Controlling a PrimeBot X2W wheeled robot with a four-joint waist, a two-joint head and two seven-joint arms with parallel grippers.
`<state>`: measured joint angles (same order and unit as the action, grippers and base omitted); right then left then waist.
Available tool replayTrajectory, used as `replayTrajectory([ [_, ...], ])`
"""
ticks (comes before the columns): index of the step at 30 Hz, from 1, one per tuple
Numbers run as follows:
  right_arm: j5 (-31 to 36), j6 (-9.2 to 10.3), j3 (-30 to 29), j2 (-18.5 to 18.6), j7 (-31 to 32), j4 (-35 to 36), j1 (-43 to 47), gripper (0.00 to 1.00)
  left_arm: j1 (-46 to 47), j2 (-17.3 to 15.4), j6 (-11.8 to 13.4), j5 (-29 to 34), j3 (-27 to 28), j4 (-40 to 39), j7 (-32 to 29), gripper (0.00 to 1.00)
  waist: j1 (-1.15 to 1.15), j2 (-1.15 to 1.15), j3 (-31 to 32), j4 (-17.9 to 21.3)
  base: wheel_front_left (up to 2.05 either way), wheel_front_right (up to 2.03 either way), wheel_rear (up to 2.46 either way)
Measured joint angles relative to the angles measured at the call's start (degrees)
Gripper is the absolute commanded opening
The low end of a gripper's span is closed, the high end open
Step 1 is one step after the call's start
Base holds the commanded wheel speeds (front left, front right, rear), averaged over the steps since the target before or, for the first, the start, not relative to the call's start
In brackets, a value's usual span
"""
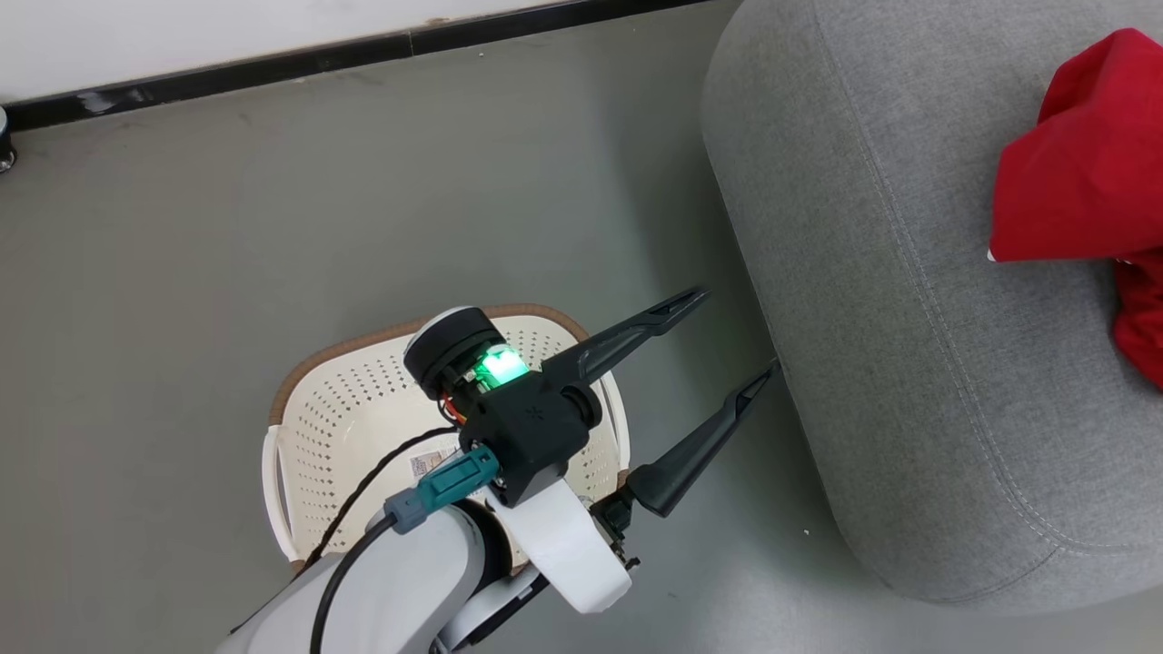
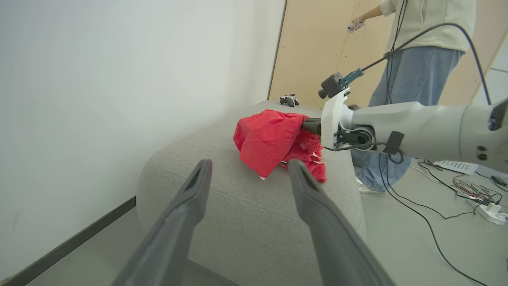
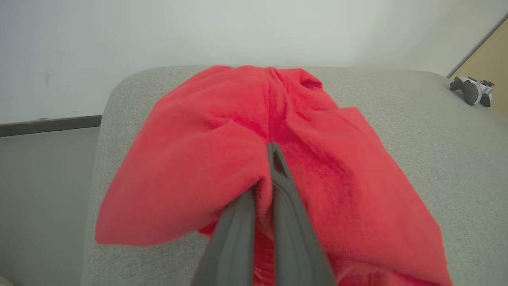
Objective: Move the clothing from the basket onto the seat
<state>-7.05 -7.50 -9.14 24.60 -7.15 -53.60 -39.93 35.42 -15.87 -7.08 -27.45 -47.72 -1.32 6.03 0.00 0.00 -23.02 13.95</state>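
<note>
clothing [image 3: 325,159] — one red heap on one seat [image 1: 909,345], one basket [image 1: 345,409]

The left gripper [image 1: 739,329] has two long, tapered matte-black fingers with recessed slots near their tips, set in a boxy black housing [image 1: 531,427] that carries a small star mark. A green light [image 1: 502,366] glows beside a round black cap [image 1: 452,343] with a white top. A teal connector [image 1: 450,486] feeds a black cable [image 1: 320,599] along the glossy white forearm [image 1: 409,581]. The right arm [image 2: 416,127] is pale grey with dark screws and a teal plug [image 2: 353,75]. The right gripper [image 3: 270,174] has dark grey fingers.
</note>
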Motion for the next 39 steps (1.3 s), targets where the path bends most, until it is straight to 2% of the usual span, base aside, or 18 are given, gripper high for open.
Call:
replayTrajectory([
  [6,0.03,0.00,-0.75,-0.87,-1.27,-1.55,0.01,0.00,0.10,-0.03,0.00,0.03,-0.08,1.60,0.64,1.00,0.00,0.00,0.09,0.65,0.00,0.00,0.00],
  [7,0.03,0.00,-0.75,-0.87,-1.27,-1.55,0.01,0.07,0.10,-0.03,0.00,0.03,-0.08,1.60,0.64,1.00,0.00,0.00,0.09,0.65,0.00,0.00,0.00],
  [10,0.37,0.00,-0.85,-1.01,-1.56,-1.93,0.01,0.40,0.10,-0.04,0.00,-0.03,-0.24,2.44,1.15,1.00,0.00,0.00,0.42,1.06,0.00,0.00,0.00],
  [11,0.45,0.00,-0.80,-1.14,-1.71,-2.07,0.01,0.48,0.10,-0.04,0.00,-0.03,-0.30,2.70,1.36,1.00,0.00,0.00,0.56,1.20,0.00,0.00,0.00],
  [13,0.45,0.00,-0.56,-1.49,-1.87,-2.31,-0.01,0.96,0.10,-0.03,0.00,-0.05,-0.45,3.13,1.63,1.00,0.00,0.00,0.84,1.48,0.00,0.00,0.00],
  [14,0.46,0.00,-0.31,-1.63,-1.94,-2.41,-0.01,1.00,0.10,-0.03,0.00,-0.12,-0.55,3.33,1.67,1.00,0.00,0.00,0.99,1.62,0.00,0.00,0.00],
  [39,0.37,0.00,6.91,-3.20,-3.96,-0.99,3.69,1.00,-1.17,0.00,-0.01,-2.77,-0.38,9.09,5.77,1.00,0.00,0.00,7.87,3.90,0.00,0.00,0.00],
])
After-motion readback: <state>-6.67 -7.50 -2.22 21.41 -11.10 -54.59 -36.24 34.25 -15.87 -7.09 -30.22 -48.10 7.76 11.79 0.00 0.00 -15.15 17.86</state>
